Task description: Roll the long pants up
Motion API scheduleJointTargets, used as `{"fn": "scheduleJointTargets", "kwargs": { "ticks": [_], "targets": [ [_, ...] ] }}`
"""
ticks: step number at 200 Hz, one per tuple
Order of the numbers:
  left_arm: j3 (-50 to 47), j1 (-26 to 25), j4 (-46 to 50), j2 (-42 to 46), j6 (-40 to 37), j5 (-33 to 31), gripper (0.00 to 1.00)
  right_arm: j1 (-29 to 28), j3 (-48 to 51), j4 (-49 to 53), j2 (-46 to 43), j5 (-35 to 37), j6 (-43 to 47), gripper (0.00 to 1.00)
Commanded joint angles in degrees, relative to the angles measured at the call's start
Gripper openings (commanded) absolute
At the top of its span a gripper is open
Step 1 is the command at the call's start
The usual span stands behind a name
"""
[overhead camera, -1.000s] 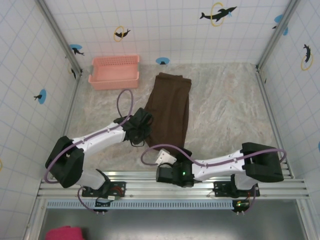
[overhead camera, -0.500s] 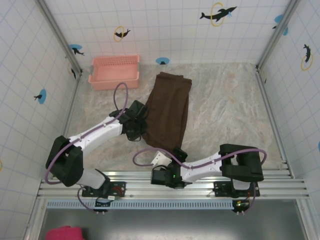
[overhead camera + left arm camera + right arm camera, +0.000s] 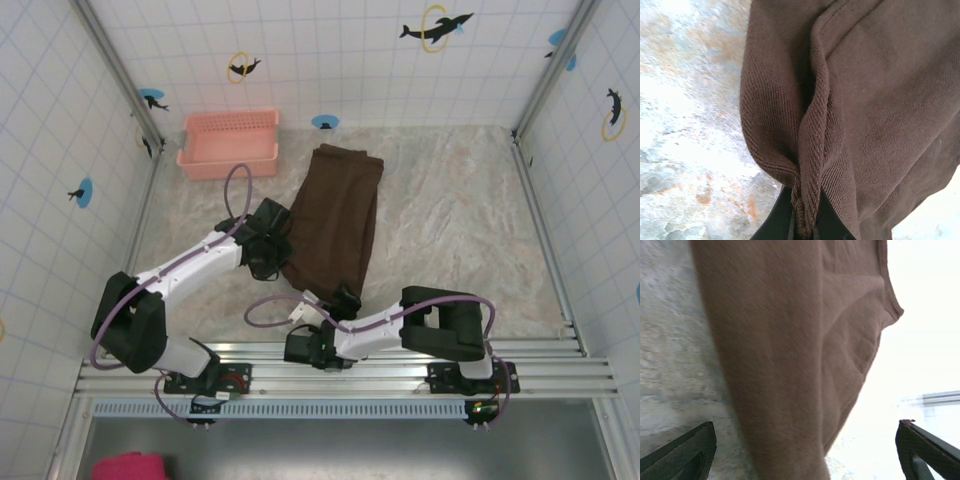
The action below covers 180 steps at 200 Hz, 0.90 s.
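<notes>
Lying flat mid-table [image 3: 450, 220], pants [image 3: 338, 225] run from nr the pink basket [image 3: 228, 145] toward the near edge. L tool [image 3: 802, 226] is clenched on a fold at their left side. R tool [image 3: 345, 300] is released, jaws wide, over their near end.

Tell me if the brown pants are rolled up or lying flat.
Flat, not rolled: the long pants lie as one long strip, the left gripper pinching an edge fold.
</notes>
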<state>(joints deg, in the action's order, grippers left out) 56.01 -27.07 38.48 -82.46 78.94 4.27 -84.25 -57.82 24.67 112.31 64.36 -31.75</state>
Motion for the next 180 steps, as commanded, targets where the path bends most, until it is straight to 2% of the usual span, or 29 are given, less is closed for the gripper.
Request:
{"fn": "scheduleJointTargets", "kwargs": {
  "ticks": [1, 53, 74, 87, 144, 157, 167, 169, 170, 172, 173, 180],
  "targets": [
    [0.7, 1.1, 2.3, 2.3, -1.6, 0.3, 0.00, 0.7, 0.7, 9.4, 2.4, -0.1, -2.7, 0.95],
    [0.8, 3.1, 3.4, 3.1, -3.0, 0.6, 0.00, 0.6, 3.2, 11.2, 1.7, 1.1, -4.7, 0.95],
    [0.8, 3.3, 3.4, 2.8, -3.3, 0.9, 0.00, 0.7, 2.3, 10.1, 2.4, 0.5, -4.2, 0.82],
    [0.9, 3.4, 3.4, 2.7, -3.4, 1.1, 0.00, 0.7, 1.6, 8.9, 2.9, -0.3, -3.3, 0.78],
    [0.0, 4.4, 3.8, 3.6, -4.2, 1.5, 0.00, 0.6, -2.0, 5.2, 5.1, -1.0, 1.4, 0.74],
    [-0.5, 4.6, 3.5, 3.9, -4.2, 1.7, 0.00, 0.8, -2.7, 4.8, 5.8, -2.1, 2.4, 0.64],
    [-0.6, 4.8, 3.6, 4.0, -4.3, 1.8, 0.00, 1.2, -2.8, 4.2, 6.1, -3.7, 3.5, 0.50],
    [-0.6, 4.8, 3.6, 4.1, -4.3, 1.8, 0.00, 1.3, -2.8, 4.0, 6.1, -4.2, 3.8, 0.40],
    [-0.6, 4.8, 3.6, 4.1, -4.3, 1.8, 0.00, 1.3, -2.8, 3.9, 6.1, -4.3, 3.9, 0.31],
    [-0.6, 4.8, 3.6, 4.1, -4.4, 1.8, 0.00, 1.4, -2.8, 3.7, 6.2, -4.4, 4.0, 0.06],
    [-0.7, 4.8, 3.6, 4.1, -4.4, 1.8, 0.00, 1.4, -2.8, 3.6, 6.2, -4.2, 3.9, 0.01],
    [-0.7, 4.9, 3.7, 4.1, -4.4, 1.8, 0.00, 1.5, -3.2, 5.1, 6.2, -3.2, 2.0, 0.00]
  ]
}}
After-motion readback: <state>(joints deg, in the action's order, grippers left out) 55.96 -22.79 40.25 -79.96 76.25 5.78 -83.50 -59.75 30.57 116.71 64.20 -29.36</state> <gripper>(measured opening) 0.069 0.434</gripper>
